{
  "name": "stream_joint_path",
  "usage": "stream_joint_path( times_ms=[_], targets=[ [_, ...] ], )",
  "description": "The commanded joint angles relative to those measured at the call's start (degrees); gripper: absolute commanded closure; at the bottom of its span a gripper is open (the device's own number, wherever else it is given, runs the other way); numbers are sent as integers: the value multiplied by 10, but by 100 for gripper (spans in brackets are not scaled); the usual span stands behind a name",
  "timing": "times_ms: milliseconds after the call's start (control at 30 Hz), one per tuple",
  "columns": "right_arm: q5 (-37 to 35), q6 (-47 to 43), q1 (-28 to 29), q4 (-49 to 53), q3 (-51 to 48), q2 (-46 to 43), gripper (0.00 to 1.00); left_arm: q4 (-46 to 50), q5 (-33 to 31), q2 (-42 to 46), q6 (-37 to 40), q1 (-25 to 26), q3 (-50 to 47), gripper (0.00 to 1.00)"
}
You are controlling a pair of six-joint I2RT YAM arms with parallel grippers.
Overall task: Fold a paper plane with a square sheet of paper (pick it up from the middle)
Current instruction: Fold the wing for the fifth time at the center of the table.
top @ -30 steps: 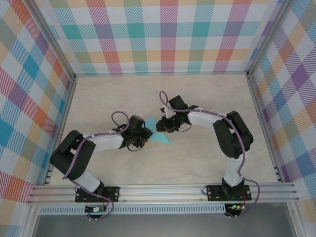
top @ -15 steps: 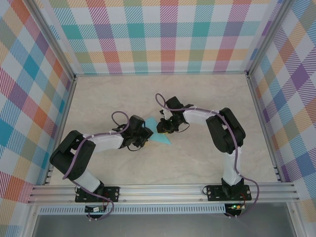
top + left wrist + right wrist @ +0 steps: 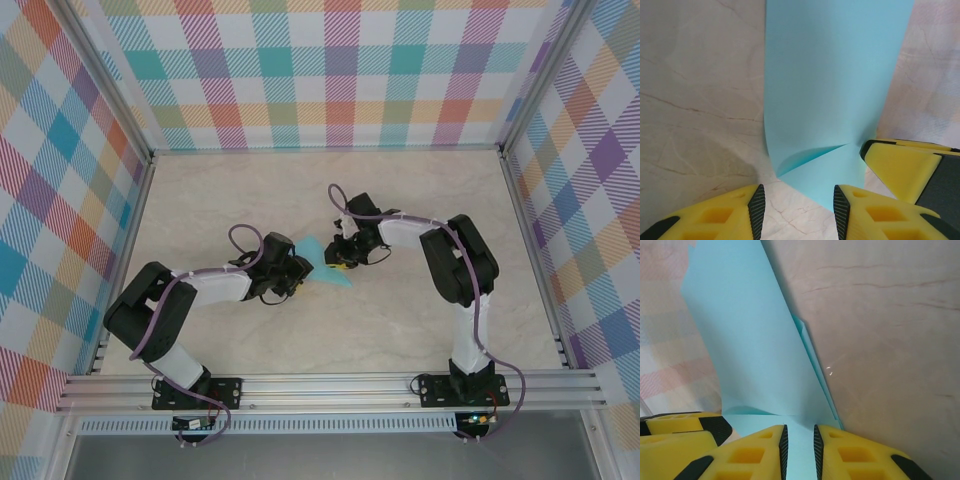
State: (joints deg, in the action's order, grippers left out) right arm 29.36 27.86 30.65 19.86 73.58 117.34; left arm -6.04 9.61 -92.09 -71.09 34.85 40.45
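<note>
The turquoise sheet of paper point(image 3: 316, 250) lies mid-table between both grippers, creased, with one part standing up as a flap point(image 3: 835, 75). A finished paper plane is out of view. My left gripper point(image 3: 299, 271) is open at the sheet's near corner; bare table shows between its pads point(image 3: 796, 202), and the paper's tip touches the right pad. My right gripper point(image 3: 341, 262) is over the flat part at the fold line, jaws a narrow gap apart with paper showing under the gap point(image 3: 799, 437). The sheet point(image 3: 740, 340) rises just ahead of it. One right-gripper finger point(image 3: 902, 167) shows in the left wrist view.
The marble-patterned table point(image 3: 420, 200) is ringed by checked walls point(image 3: 330, 70) and an aluminium frame point(image 3: 330, 385) along the near edge. Both arm bases sit at that edge. A left-gripper finger point(image 3: 680, 426) shows at the right wrist view's lower left.
My right gripper has shifted slightly right and down along the paper, its forearm swinging in. The left gripper and the sheet have nudged a little to the right.
</note>
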Motion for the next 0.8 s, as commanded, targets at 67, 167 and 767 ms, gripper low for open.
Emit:
stream_joint_path(
  times_ms=[67,167,767],
  targets=[
    [26,14,-5,-9,-12,11,77,-22,4,-10,10,4,12,58],
    [28,13,-5,-9,-12,10,77,-23,3,-13,15,4,16,59],
    [37,15,-7,-12,-18,10,77,-30,3,-40,29,4,40,63]
  ],
)
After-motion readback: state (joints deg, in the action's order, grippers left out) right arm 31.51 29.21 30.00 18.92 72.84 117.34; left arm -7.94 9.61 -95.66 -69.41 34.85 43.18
